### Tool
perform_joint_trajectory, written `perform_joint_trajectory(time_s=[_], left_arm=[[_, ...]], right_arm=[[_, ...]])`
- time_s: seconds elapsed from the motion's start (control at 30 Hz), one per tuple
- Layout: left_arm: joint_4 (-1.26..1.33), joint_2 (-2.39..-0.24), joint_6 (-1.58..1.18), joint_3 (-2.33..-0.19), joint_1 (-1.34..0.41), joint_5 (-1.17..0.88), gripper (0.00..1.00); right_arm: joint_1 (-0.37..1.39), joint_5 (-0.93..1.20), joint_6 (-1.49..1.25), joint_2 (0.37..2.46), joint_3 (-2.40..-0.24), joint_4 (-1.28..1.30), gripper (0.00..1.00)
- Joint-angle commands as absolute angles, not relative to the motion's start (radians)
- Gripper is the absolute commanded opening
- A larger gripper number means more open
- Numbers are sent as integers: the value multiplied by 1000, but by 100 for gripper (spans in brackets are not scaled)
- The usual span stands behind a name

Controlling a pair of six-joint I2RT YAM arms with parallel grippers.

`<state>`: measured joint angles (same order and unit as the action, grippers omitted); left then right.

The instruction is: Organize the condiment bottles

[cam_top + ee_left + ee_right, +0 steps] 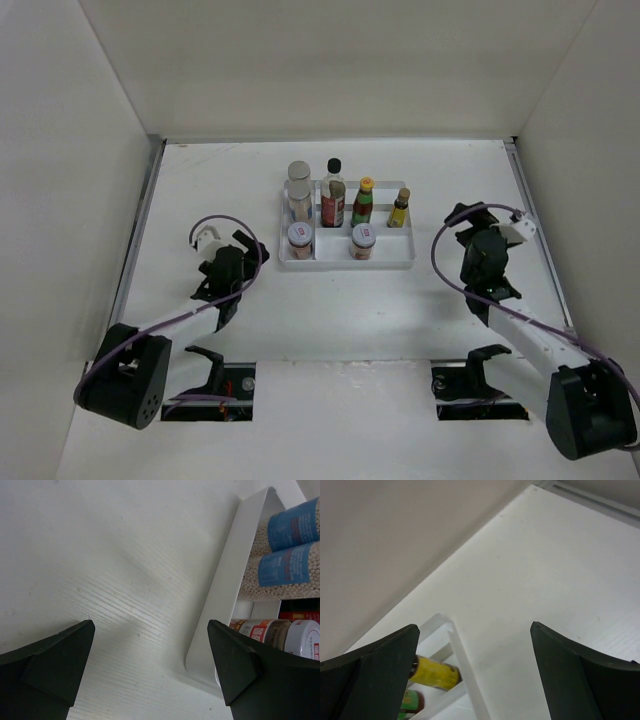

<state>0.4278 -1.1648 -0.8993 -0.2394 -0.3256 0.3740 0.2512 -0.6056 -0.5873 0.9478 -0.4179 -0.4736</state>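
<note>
Condiment bottles point(333, 203), seven by our count, all stand upright in the white divided tray point(393, 248) at the middle of the table point(330, 320), three jars in its left section and the rest to their right. We see the left gripper point(151, 625) spread wide over bare table just beside the tray's near-left corner. The right gripper point(475, 625) gapes equally wide, holding nothing, off the tray's right side.

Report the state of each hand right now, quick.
Left hand: open, holding nothing.
Right hand: open, holding nothing.
</note>
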Motion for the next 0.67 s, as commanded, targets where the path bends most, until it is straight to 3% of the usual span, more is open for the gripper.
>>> perform_joint_trajectory(time_s=[0.0,0.4,0.63], left_arm=[[310,-1108,-868,-305,-321,393,100],[92,-922,-824,-385,-370,393,100],[35,-962,-753,-494,-403,399,100]], right_arm=[[185,-600,-754,972,-355,-552,100],[111,-479,-838,1084,-321,-623,100],[102,-428,-841,1108,-331,-623,100]])
